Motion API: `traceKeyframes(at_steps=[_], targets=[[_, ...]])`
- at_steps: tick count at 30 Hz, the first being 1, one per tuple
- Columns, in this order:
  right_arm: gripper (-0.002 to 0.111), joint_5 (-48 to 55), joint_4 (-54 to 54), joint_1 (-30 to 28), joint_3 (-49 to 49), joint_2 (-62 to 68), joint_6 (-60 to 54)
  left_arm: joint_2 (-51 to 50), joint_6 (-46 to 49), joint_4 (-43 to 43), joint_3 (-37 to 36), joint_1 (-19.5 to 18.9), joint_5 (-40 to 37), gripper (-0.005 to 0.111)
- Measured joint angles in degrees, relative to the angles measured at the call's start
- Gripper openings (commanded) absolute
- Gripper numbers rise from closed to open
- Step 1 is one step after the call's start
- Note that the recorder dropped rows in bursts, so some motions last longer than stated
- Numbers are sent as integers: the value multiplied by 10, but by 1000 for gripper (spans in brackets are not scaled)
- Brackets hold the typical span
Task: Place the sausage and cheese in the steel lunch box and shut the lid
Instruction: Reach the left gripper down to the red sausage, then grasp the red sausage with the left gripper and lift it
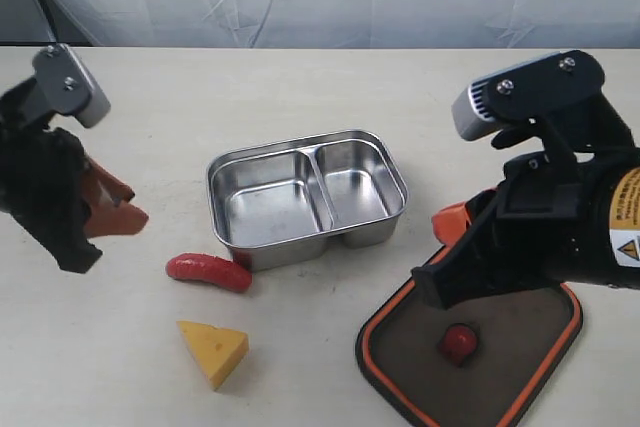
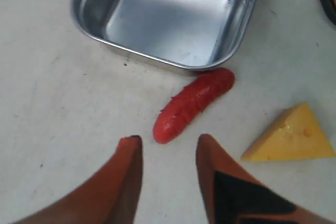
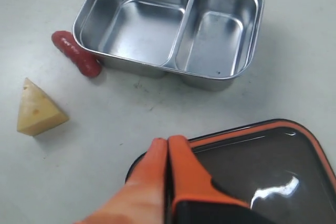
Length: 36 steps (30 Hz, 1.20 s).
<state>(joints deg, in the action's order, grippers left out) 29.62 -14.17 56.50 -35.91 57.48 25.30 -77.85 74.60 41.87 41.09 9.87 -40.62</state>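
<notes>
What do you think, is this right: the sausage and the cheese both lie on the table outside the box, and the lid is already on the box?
Not quite. The lid is not on the box; it lies on the table beside it, as the exterior view shows. The sausage and the cheese do lie on the table outside the box.

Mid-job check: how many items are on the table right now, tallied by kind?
sausage: 1
cheese wedge: 1
steel lunch box: 1, both compartments empty
lid: 1, lying off the box
small red round item: 1
Total: 5
</notes>
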Motion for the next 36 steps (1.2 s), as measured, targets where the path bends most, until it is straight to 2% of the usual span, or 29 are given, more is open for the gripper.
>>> traceKeyframes(at_steps=[2,6,9,13,23,24,29,36], targets=[[0,2,-14,0,0,-6,13,-29,18,0,0,24,4,58],[0,12,-26,0,0,-9,32,-86,39,-21,0,91,63,58],[0,26,-27,0,0,-9,44,-118,43,-30,0,125,107,58],[0,60,-27,0,0,-9,56,-151,45,-31,1,141,133,58],[0,83,-27,0,0,-38,66,-235,45,-32,28,142,160,56],[0,83,-27,0,0,-41,66,-240,45,-32,28,142,160,50],[0,87,-27,0,0,-48,66,-246,45,-47,29,142,110,2],[0,87,-28,0,0,-48,73,-242,45,-65,30,142,95,0]])
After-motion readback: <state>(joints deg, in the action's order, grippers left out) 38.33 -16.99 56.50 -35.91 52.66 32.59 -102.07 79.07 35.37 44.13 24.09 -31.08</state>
